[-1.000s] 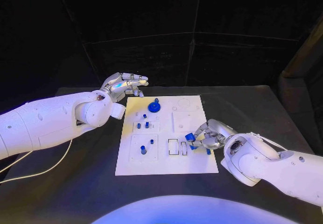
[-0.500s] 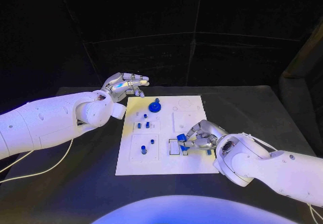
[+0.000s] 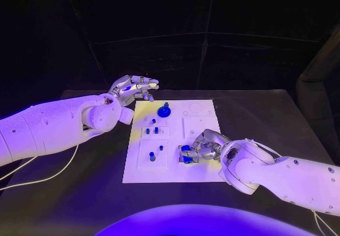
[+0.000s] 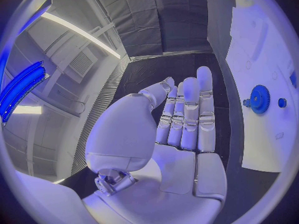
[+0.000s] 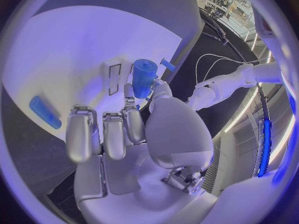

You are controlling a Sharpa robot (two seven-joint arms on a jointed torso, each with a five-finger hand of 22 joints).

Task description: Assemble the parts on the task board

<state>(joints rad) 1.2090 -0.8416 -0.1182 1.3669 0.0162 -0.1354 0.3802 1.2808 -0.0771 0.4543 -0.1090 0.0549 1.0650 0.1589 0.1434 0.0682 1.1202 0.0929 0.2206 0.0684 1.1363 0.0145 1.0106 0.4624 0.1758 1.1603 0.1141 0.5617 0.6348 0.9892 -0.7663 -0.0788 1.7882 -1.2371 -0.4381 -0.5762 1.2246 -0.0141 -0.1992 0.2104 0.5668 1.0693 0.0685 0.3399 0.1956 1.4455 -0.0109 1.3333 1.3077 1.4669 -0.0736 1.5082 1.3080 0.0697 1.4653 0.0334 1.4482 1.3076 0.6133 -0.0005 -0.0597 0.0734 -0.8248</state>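
**Right hand holds a blue part over the board's near right section**

The blue cylindrical part (image 5: 144, 77) is pinched between the thumb and a finger of the right hand (image 3: 202, 146), the other fingers (image 5: 81, 134) curled beside it. In the right wrist view its long axis runs lengthwise out of the fingertips, its free end toward the white surface below. It looks like a short round barrel with a flat end. From the head camera the part (image 3: 186, 150) is over the task board (image 3: 170, 173), just beside the narrow rectangular slots (image 5: 114, 78) in the board's near right section; whether it touches the board cannot be told.

On the board a blue gear (image 3: 163, 111) with a stem stands near the far edge, and small blue pegs (image 3: 152, 131) stand in the middle left section, with another peg (image 3: 152, 157) nearer the robot. A flat blue piece (image 5: 45, 112) lies on the board beside the right hand's fingers.

The left hand (image 3: 132, 87) hangs above the table just off the board's far left corner, holding nothing; the wrist view shows its fingers (image 4: 187, 114) straight and close together, the gear (image 4: 258, 99) off to one side.

The board lies on a black table (image 3: 269, 113), with dark cloth walls behind and a white cable (image 3: 42, 177) trailing over the table's left side.
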